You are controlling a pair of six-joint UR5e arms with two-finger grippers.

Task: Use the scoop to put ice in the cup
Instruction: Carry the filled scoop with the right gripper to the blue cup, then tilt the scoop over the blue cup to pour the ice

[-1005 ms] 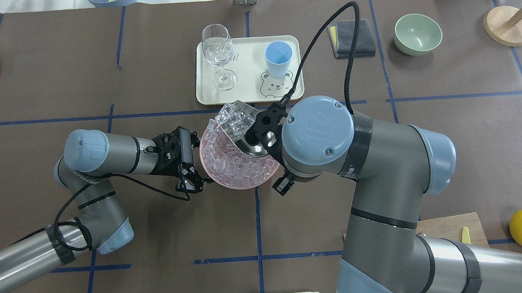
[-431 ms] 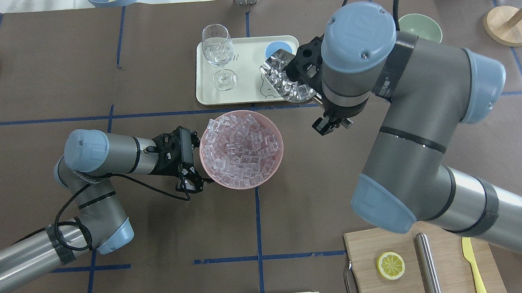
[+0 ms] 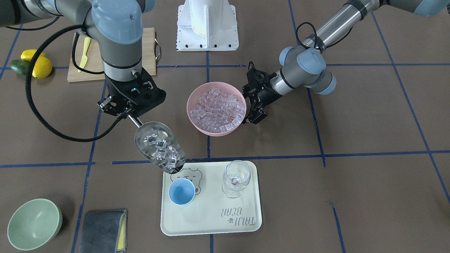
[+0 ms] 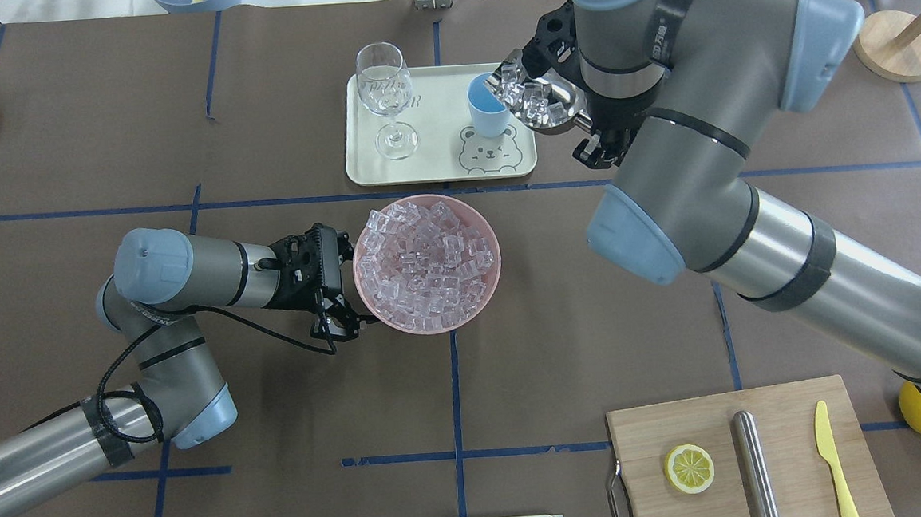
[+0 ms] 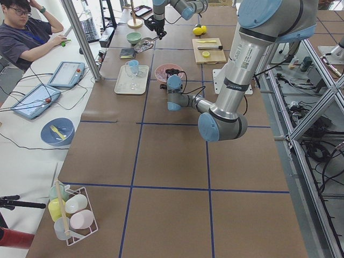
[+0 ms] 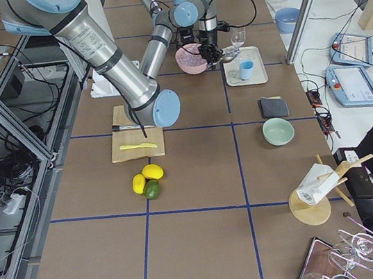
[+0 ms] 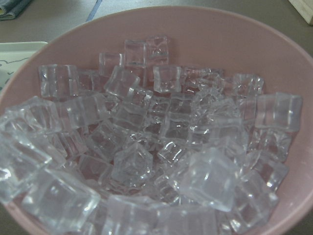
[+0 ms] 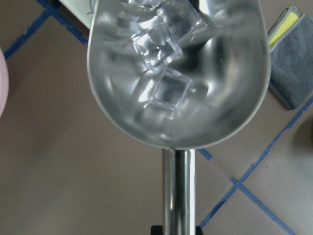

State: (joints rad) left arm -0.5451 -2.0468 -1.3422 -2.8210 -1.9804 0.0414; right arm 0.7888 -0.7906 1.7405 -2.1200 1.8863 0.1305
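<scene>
My right gripper (image 3: 128, 116) is shut on the thin handle of the steel scoop (image 3: 160, 147), which is loaded with several ice cubes (image 3: 161, 150). The scoop (image 4: 537, 103) is held in the air, its open lip by the right rim of the light-blue cup (image 4: 490, 113). The cup (image 3: 181, 191) stands upright on the cream tray (image 3: 211, 218) and looks empty. In the right wrist view the scoop (image 8: 178, 73) holds cubes toward its lip. My left gripper (image 4: 346, 320) is open beside the left rim of the pink bowl (image 4: 367, 296), which is full of ice (image 7: 146, 147).
A clear wine glass (image 3: 237, 177) stands on the tray beside the cup. A pale-green bowl (image 3: 33, 223) and a grey cloth (image 3: 103, 230) lie past the tray. A cutting board (image 4: 793, 462) with a lemon slice, a steel tube and a yellow knife lies near the robot's right.
My right arm has carried the loaded scoop from over the pink bowl across to the tray, up to the blue cup. The left arm and the bowl have not moved.
</scene>
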